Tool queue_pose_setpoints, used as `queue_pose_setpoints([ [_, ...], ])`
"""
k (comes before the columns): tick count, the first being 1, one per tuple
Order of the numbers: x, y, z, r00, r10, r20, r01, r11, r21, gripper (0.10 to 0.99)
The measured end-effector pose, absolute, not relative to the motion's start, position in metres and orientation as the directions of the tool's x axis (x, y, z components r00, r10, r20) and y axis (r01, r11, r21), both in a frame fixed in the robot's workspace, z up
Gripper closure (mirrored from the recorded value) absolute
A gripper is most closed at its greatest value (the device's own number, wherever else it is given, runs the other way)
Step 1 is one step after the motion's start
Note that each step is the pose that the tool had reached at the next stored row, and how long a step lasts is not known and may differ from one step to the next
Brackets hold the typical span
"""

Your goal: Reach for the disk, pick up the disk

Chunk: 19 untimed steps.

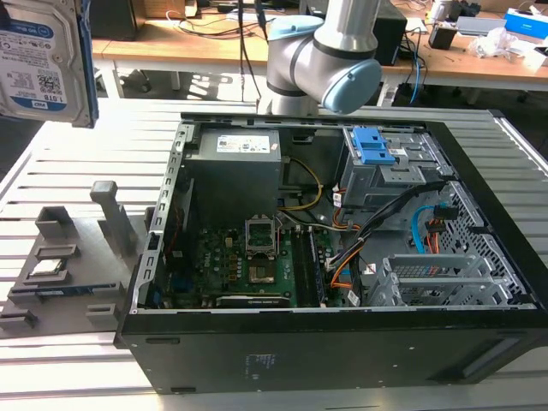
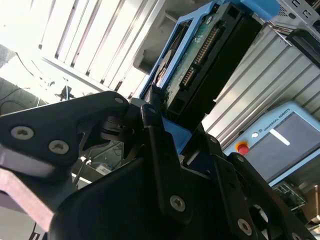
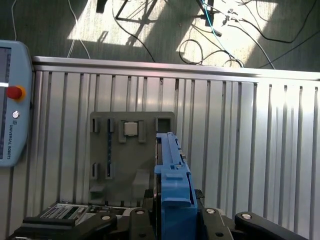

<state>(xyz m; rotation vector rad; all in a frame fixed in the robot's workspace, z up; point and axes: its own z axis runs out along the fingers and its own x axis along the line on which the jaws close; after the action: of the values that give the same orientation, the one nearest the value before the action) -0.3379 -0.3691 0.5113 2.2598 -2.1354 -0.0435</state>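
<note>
Both jaws are clenched on the disk [image 2: 210, 60], gripping its blue bracket [image 2: 176, 134] at one end. It is held edge-on, high above the grey fixture [image 3: 105, 150] and chip [image 3: 131, 129] on the slatted worktop [image 3: 250, 150], beside the open case [image 1: 342, 257]. The disk looks stiff, dense and smooth-sided, with an exposed circuit board. The bracket's flanks seem the safest hold.

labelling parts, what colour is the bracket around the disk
Blue bracket, best in the first wrist view.
</note>
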Motion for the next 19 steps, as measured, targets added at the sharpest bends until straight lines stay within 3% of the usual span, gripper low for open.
queue_pose_setpoints([
  [19, -0.289, -0.369, 0.511, 0.057, -0.998, 0.002, -0.997, -0.056, 0.043, 0.718],
])
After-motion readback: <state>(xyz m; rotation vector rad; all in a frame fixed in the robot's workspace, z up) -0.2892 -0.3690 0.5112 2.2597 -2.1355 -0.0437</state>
